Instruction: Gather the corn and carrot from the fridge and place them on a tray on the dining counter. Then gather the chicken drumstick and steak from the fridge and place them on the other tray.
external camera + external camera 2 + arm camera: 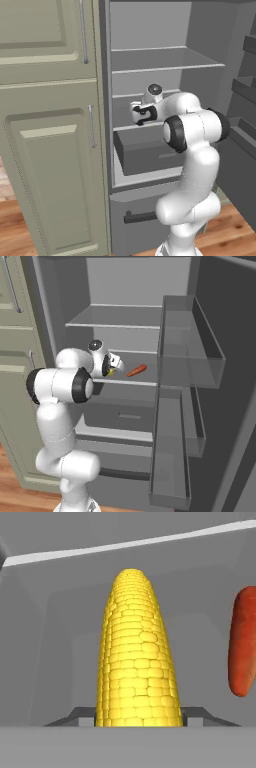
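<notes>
While the gripper (137,716) sits inside the fridge (135,301), its two dark fingertips (80,716) stand on either side of the near end of the corn (136,657), touching or nearly so. I judge it clenched on the corn, though the contact itself is hard to make out. The corn's long axis runs straight away from the hand toward the back wall, thick end near the fingers and rounded tip pointing inward. Just beside it and apart from it, the carrot (243,642) lies roughly parallel on the same middle shelf (145,381); from the right base camera it slants along that shelf. By my reading the task is barely begun: neither vegetable has left the fridge, and the chicken drumstick, steak and both trays all remain ahead.
</notes>
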